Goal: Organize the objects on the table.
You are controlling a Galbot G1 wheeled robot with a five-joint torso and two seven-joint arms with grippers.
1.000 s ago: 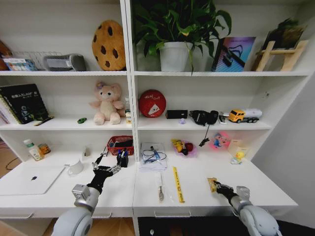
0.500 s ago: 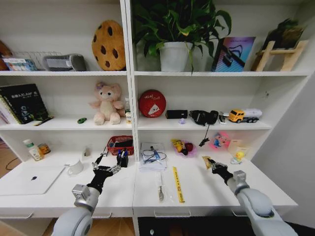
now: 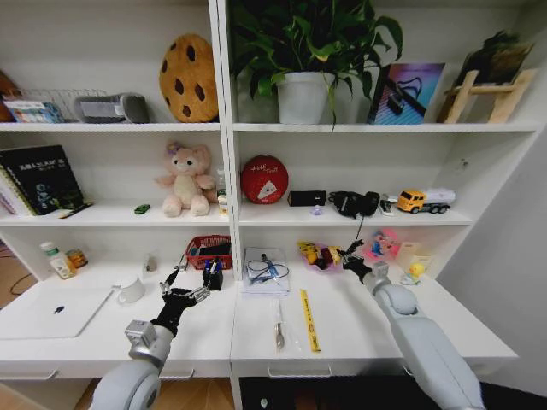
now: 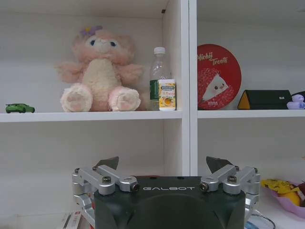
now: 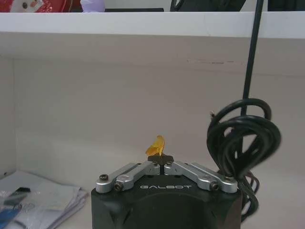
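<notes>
The white desk (image 3: pixel 359 329) has open surface at its front right, ahead of the right gripper (image 3: pixel 350 264), which is pinched on a small yellow wrapper (image 5: pixel 156 144). Just beside that gripper stand the pink bowl (image 3: pixel 320 263) and a hanging black cable (image 5: pixel 240 133); the shelf board (image 5: pixel 143 21) closes in overhead. The spread left gripper (image 3: pixel 184 295) faces the red basket (image 3: pixel 209 252) and pens (image 3: pixel 211 272), with bare desk around it; a yellow ruler (image 3: pixel 308 320) crosses the middle
</notes>
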